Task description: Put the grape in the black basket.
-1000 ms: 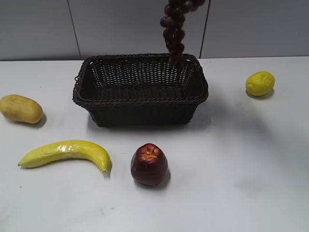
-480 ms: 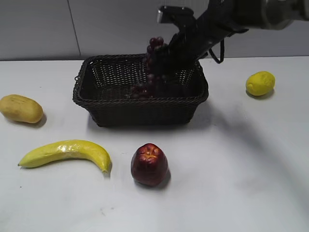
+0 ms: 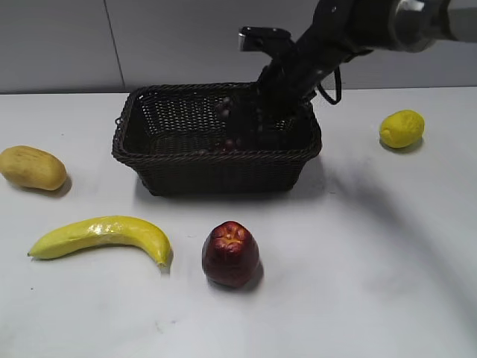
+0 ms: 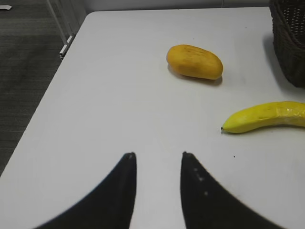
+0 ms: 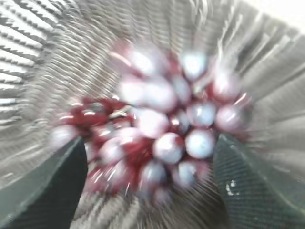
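Observation:
The grape (image 3: 228,142) lies inside the black basket (image 3: 216,156), mostly hidden behind my right gripper. In the right wrist view the grape (image 5: 162,129) is a blurred red-purple bunch on the woven floor of the basket (image 5: 62,47). My right gripper (image 3: 273,103) reaches down into the basket's right half. Its jaws (image 5: 150,138) are wide apart, one on each side of the bunch. My left gripper (image 4: 156,153) is open and empty above the bare white table, left of the basket (image 4: 288,38).
A dark red apple (image 3: 230,253) stands in front of the basket. A yellow banana (image 3: 100,235) lies front left; it also shows in the left wrist view (image 4: 264,117). An orange-yellow fruit (image 3: 31,168) lies far left and a lemon (image 3: 402,127) far right. The table's left edge (image 4: 57,71) shows.
The grape hung high above the basket's back rim, then came down into the basket with my right gripper. It now lies low inside the basket.

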